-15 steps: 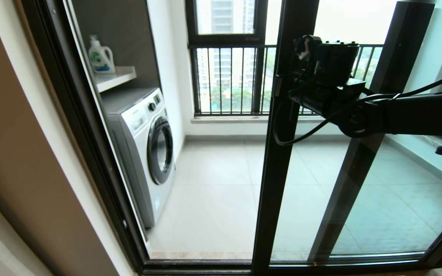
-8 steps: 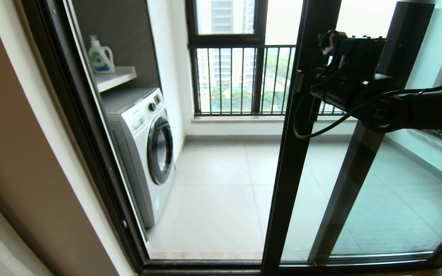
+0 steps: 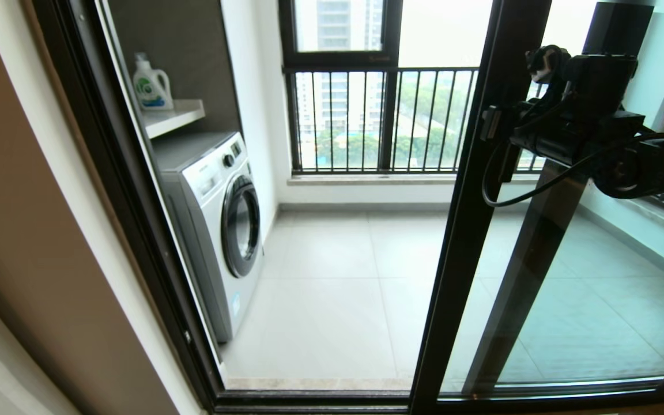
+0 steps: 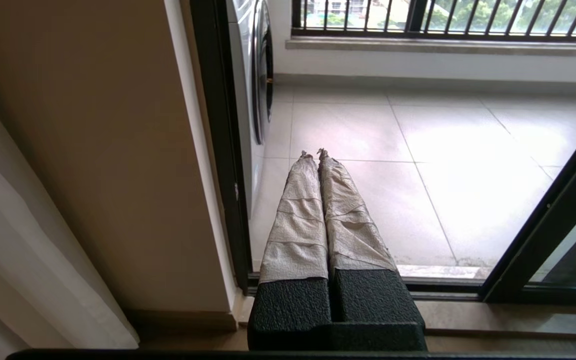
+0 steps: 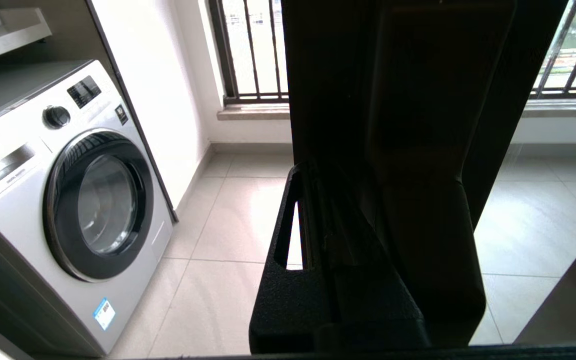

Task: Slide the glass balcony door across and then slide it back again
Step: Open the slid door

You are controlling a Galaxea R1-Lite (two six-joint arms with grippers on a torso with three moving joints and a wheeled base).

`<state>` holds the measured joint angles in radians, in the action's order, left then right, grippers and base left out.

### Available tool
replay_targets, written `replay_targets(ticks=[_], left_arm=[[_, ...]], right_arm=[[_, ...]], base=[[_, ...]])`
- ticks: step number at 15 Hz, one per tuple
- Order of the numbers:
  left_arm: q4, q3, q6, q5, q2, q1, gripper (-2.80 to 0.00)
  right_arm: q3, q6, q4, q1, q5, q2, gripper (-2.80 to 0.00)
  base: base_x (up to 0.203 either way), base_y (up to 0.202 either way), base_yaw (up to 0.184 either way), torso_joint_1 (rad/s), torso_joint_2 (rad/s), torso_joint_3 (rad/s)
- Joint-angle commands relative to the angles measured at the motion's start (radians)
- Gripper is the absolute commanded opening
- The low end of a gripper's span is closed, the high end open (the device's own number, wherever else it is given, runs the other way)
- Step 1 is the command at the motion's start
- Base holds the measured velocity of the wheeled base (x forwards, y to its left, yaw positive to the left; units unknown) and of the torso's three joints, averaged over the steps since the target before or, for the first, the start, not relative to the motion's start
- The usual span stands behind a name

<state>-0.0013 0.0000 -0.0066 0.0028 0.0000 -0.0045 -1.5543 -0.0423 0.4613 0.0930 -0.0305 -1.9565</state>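
Glass balcony door has slid further toward robot's right over last second; opening beside washing machine wider. Judged: first slide well along, return slide still to do.

Right gripper at door's handle upright, jaws closed, pressed against frame, pushing it.

Left gripper parked low near door track, jaws closed, empty.

Readable: "SAMSUNG" on washing machine. Detergent bottle label unreadable.
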Motion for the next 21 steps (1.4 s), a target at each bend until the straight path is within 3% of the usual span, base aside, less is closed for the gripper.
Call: replay_targets(ticks=[1, 13, 21], left_arm=[[0.000, 0.000, 0.000, 0.000, 0.002, 0.000, -2.80], [0.000, 0.000, 0.000, 0.000, 0.002, 0.000, -2.80], [0.000, 0.000, 0.000, 0.000, 0.002, 0.000, -2.80]], right_arm=[[0.013, -0.001, 0.002, -0.046, 0.014, 0.020, -2.80], [0.016, -0.002, 0.002, -0.233, 0.110, 0.031, -2.80], [0.004, -0.001, 0.002, -0.202, 0.118, 0.050, -2.80]], base=[[0.000, 0.000, 0.000, 0.000, 0.00, 0.000], [0.000, 0.000, 0.000, 0.000, 0.00, 0.000], [0.000, 0.000, 0.000, 0.000, 0.00, 0.000]])
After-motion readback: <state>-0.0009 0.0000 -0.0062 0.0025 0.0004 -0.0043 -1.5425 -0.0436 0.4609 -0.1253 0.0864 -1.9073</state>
